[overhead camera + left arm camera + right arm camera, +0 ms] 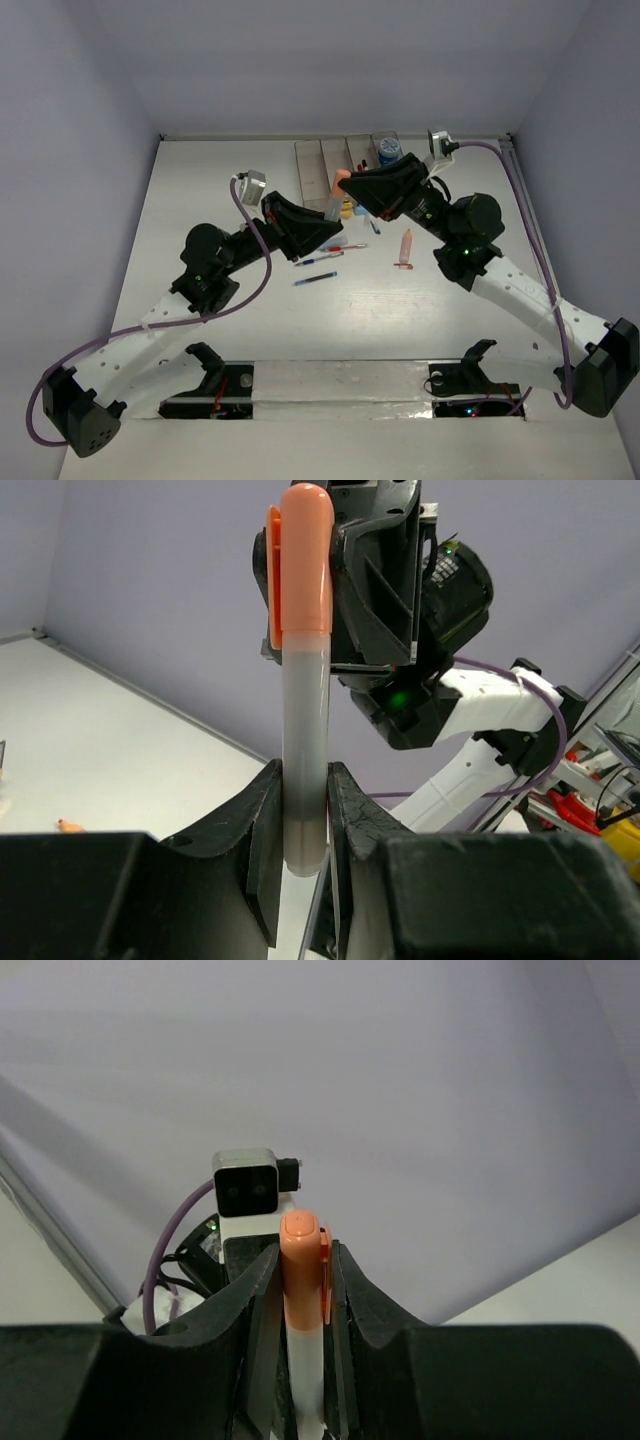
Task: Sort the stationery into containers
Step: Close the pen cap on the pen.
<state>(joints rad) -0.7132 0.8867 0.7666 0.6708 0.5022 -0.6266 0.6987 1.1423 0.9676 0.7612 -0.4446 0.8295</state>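
An orange-capped marker [336, 196] with a pale translucent barrel [305, 730] hangs in the air just in front of the containers [333, 163], held at both ends. My left gripper [305, 815] is shut on the barrel's lower end. My right gripper [302, 1260] is shut on the orange cap [300, 1260]. From above, the left gripper [322, 218] and the right gripper [352, 186] meet tip to tip. More stationery lies on the table: a red pen [346, 247], two blue pens [320, 260] and an orange stick [404, 248].
A blue-white roll [389, 152] sits in the rightmost bin. Yellow erasers [350, 210] and a short blue piece [374, 226] lie under the right arm. A metal rail [330, 385] runs along the near edge between the arm bases.
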